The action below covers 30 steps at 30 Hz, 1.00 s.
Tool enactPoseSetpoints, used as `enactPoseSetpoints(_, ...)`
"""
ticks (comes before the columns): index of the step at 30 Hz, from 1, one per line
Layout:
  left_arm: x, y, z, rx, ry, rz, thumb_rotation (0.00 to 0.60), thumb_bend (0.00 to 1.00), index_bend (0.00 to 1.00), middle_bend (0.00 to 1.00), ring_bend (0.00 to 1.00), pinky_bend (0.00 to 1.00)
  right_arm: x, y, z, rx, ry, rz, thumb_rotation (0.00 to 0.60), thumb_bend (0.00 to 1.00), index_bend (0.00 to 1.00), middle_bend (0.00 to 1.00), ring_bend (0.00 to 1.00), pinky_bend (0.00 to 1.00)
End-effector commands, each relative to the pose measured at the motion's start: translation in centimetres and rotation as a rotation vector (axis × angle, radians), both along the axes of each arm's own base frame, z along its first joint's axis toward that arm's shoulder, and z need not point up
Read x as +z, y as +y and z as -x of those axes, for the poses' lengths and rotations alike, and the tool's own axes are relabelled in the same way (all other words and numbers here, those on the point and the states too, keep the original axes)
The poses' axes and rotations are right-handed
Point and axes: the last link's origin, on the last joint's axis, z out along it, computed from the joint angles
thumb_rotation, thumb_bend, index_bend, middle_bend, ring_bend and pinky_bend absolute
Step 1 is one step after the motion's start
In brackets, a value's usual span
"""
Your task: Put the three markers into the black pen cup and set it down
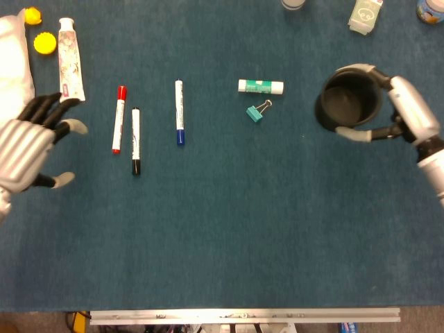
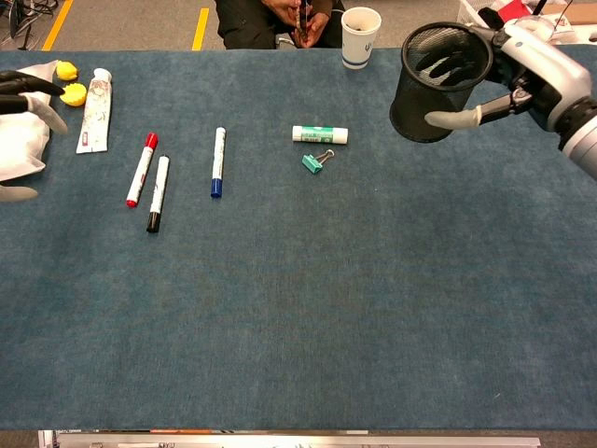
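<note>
My right hand grips the black mesh pen cup and holds it in the air above the table's right side, upright and empty. Three markers lie side by side on the blue mat at the left: a red-capped one, a black-capped one, and a blue-capped one. My left hand hovers open with fingers spread, left of the red marker and holding nothing.
A green glue stick and a teal binder clip lie mid-table. A tube, yellow caps and a white bag sit at the far left. A paper cup, a packet and a jar line the far edge.
</note>
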Motion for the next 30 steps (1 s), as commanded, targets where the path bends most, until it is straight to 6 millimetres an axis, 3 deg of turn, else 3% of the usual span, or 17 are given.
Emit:
enactPoseSetpoints(1, -1.7, 1.6, 0.0, -0.010, 0.011, 0.033, 0.600, 0.13, 0.35, 0.13, 0.02, 0.09, 0.9, 0.3, 0.6, -0.018, 0.007, 0.012, 0.600, 0.17, 0.34, 0.35, 0.28, 0.29)
enactPoseSetpoints(9, -3.8, 3.7, 0.2, -0.029, 0.036, 0.075, 0.600, 0.14, 0.39, 0.15, 0.02, 0.09, 2.0, 0.8, 1.3, -0.041, 0.001, 0.023, 0.600, 0.17, 0.35, 0.35, 0.28, 0.29)
enactPoseSetpoints(14, -5.0, 3.7, 0.3, -0.048, 0.027, 0.087, 0.600, 0.20, 0.44, 0.16, 0.03, 0.09, 2.4, 1.1, 1.8, -0.053, 0.001, 0.030, 0.600, 0.17, 0.35, 0.35, 0.28, 0.29)
enactPoseSetpoints(30, -8.9, 5.3, -0.6, -0.291, 0.175, 0.155, 0.600, 0.23, 0.48, 0.16, 0.03, 0.09, 2.4, 1.5, 3.0, -0.087, 0.008, 0.020, 0.600, 0.17, 0.35, 0.35, 0.28, 0.29)
